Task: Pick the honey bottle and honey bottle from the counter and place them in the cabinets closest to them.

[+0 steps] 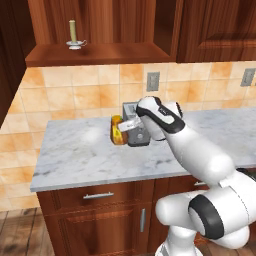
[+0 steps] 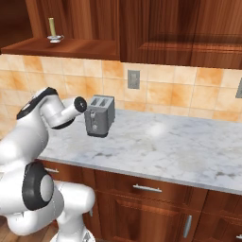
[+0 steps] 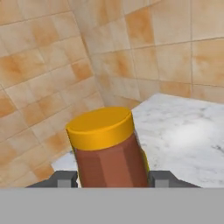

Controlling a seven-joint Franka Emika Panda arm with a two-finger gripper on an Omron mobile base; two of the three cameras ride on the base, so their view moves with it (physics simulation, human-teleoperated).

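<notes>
One honey bottle, amber-brown with an orange-yellow cap and yellow label, stands on the marble counter just left of the toaster. My gripper reaches in sideways from the right and is shut on it. In the hand view the honey bottle sits between my gripper fingertips, which press against both of its sides. The reddish-brown wall cabinets hang above, with an open wooden shelf ledge up and to the left. The second honey bottle is out of view.
A silver toaster stands on the counter just right of the bottle, partly covered by my wrist. A candle in a holder sits on the shelf ledge. Wall outlets are set in the tiled backsplash. Base cabinets with silver handles run below.
</notes>
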